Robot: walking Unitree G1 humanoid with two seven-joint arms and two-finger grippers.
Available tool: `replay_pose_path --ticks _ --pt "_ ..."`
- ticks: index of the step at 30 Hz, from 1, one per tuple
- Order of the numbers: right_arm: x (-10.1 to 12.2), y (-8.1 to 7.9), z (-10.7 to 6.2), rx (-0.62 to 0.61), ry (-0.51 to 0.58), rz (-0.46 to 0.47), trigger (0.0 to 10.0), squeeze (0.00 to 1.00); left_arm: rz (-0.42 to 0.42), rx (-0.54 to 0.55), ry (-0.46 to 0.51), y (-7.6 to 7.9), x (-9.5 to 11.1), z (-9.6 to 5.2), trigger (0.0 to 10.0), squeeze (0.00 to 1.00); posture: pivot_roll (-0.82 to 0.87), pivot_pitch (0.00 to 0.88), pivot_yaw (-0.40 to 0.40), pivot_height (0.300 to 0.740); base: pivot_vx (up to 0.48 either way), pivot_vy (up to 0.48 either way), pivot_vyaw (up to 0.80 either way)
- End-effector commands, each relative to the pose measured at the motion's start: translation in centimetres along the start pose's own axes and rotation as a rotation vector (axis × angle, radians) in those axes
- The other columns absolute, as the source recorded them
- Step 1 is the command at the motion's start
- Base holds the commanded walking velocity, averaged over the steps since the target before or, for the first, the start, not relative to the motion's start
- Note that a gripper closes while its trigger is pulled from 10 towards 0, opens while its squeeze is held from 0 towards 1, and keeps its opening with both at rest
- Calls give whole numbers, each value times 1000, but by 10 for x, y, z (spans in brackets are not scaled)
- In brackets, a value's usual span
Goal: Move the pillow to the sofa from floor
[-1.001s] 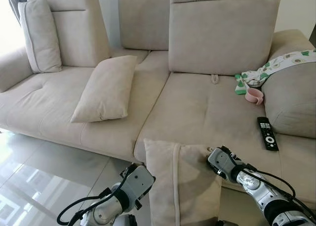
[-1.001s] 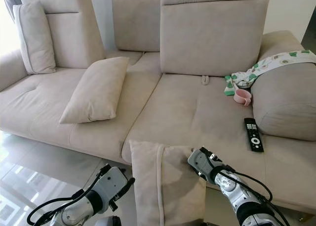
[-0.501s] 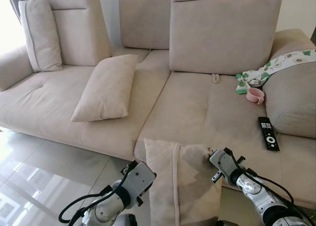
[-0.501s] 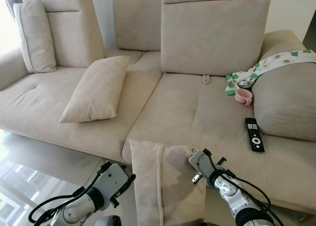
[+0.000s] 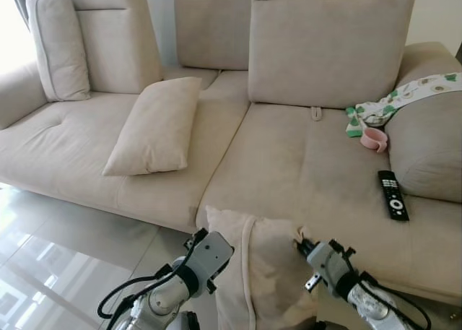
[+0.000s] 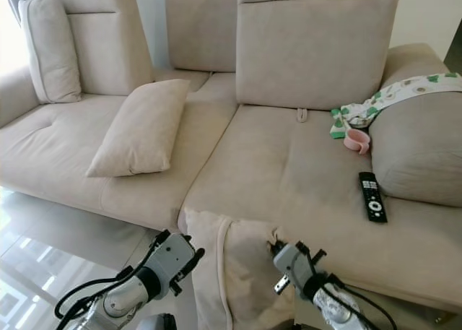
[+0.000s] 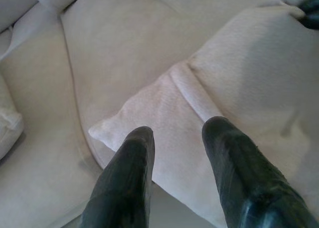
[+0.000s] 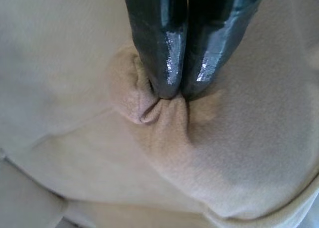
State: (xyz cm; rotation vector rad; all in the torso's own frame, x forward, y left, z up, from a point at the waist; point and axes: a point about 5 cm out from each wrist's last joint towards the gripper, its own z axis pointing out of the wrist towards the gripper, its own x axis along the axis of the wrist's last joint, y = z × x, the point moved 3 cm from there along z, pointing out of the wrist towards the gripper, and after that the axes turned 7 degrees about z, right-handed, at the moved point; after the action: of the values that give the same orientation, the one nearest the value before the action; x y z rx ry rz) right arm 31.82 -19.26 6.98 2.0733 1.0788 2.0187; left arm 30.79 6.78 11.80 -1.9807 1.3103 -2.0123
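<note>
Beige pillow (image 5: 263, 272) pinched by right claw (image 8: 175, 94), forearm angled upward.

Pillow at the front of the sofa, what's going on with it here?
The robot has gripped a beige pillow by the sofa seat. Its right gripper is pinched shut on a bunched corner of the fabric, while the left gripper hovers open at the pillow's opposite corner, not gripping it. The pillow stands upright against the seat's front edge, not yet resting on the cushion. Another pillow, a remote and a pink cup already lie on the sofa.
</note>
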Motion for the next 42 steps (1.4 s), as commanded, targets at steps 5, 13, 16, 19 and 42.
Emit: replay_pose_path --ticks 5,13,16,19,42 --pt "-4 -16 -4 4 -13 43 10000 1000 15 -11 -9 5 -4 4 10000 0 236 131 92 497 0 0 0" --pt "6 -6 -5 -60 2 11 10000 1000 16 -9 -2 5 -3 5 10000 0 230 131 88 497 0 0 0" --pt "3 7 -9 -106 -31 0 10000 0 15 -6 1 5 -3 6 10000 0 230 132 80 497 0 0 0" --pt "-2 13 -16 -72 -48 30 10000 0 13 -3 4 6 -3 6 10000 0 232 137 82 497 0 0 0" --pt "13 47 7 66 -65 -287 10000 0 63 -76 -48 9 -14 -33 10000 0 350 293 181 497 0 0 0"
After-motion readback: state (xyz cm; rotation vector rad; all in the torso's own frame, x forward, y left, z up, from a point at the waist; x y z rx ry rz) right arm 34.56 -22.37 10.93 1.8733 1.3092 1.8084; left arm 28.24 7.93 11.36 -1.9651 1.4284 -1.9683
